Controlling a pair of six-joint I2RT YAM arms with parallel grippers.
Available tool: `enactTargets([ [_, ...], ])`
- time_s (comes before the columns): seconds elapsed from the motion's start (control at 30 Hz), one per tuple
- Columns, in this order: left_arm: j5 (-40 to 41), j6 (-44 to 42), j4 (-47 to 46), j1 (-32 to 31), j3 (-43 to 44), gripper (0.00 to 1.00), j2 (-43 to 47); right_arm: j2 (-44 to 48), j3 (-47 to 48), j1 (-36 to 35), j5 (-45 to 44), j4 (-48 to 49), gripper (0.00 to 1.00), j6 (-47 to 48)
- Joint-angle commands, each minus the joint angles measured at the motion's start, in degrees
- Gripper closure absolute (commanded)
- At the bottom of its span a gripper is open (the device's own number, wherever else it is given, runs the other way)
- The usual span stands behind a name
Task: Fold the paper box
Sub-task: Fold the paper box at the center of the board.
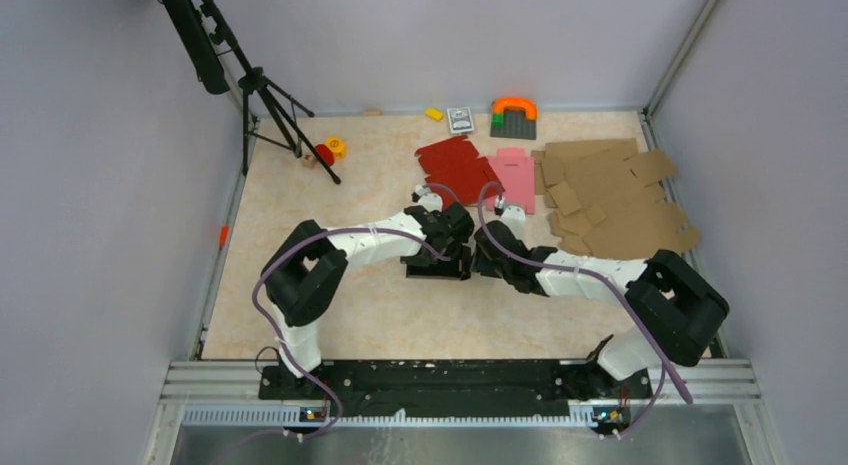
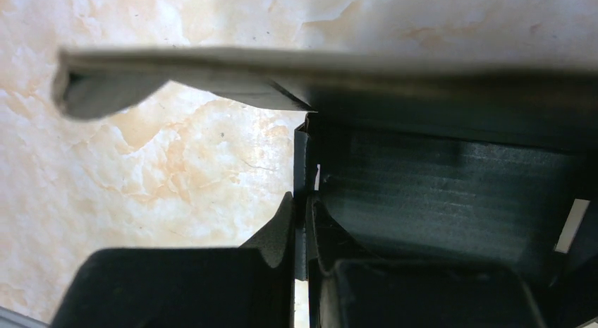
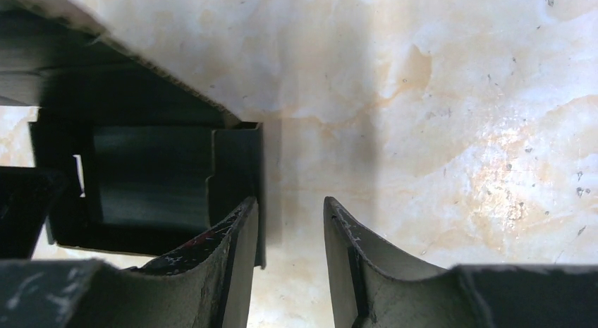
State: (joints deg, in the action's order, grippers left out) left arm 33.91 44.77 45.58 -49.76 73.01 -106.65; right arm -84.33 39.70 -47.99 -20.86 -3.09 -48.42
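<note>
**Left tool** [image 2: 300, 204]: my two fingers are clenched on one upright wall of the paper box [image 2: 437, 194], with the thin black card pinched between them.

**Right tool** [image 3: 289, 204]: released. Its two fingers stand apart with bare desk [image 3: 437, 130] showing between them. The finger nearer the box lies just beside an end wall; I cannot tell whether it touches.

**Paper box**: one, black and matte, partly raised. Its walls stand around a flat floor panel, and one long flap crosses the top of the left wrist view. Seen from above, it rests on the desk near the middle, between my two tools.

**Beyond the box, toward the far side**:
- One red blank [image 1: 458, 165] lies flat.
- One pink blank [image 1: 515, 177] lies flat just beside the red one.

**To their right**: a heap of brown cardboard blanks [image 1: 610, 200], overlapping so that the number cannot be read.

**Along the far edge**:
- One yellow block [image 1: 434, 114].
- One orange arch [image 1: 514, 107] on a dark base.

**Far left corner**: one black tripod [image 1: 262, 95].
</note>
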Motion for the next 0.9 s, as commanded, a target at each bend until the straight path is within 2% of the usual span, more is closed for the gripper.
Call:
enactTargets([
  [0.0, 2.62, -1.00, 2.87, -0.07, 1.31, 1.00, -0.84, -1.04, 1.46, 0.81, 2.33, -0.46, 0.61, 2.59],
  [0.2, 1.97, -1.15, 2.80, -0.16, 1.59, 1.00, -0.74, -3.33, 1.47, 0.83, 4.98, 2.52, 0.61, 2.76],
  [0.37, 1.25, -1.27, 2.41, -0.25, 1.60, 1.00, -1.01, -0.81, -1.93, 0.88, 7.75, 10.12, 0.61, 1.29],
  [0.5, 1.17, -1.18, 2.41, -0.38, 1.50, 1.00, -0.83, 1.29, -3.30, 0.87, 7.10, 11.31, 0.61, 1.16],
  [0.67, 0.72, -1.05, 2.38, -0.77, 1.62, 1.00, -0.65, -0.25, -2.35, 1.02, 8.80, 12.17, 0.61, 0.96],
  [0.8, 0.31, -0.90, 2.33, -0.99, 1.50, 1.00, -0.64, 0.67, -4.53, 1.28, 10.79, 16.89, 0.61, -0.41],
  [0.87, -0.23, -0.92, 2.32, -1.19, 1.79, 1.00, -0.66, -0.38, -3.52, 1.36, 11.53, 15.67, 0.61, -0.45],
])
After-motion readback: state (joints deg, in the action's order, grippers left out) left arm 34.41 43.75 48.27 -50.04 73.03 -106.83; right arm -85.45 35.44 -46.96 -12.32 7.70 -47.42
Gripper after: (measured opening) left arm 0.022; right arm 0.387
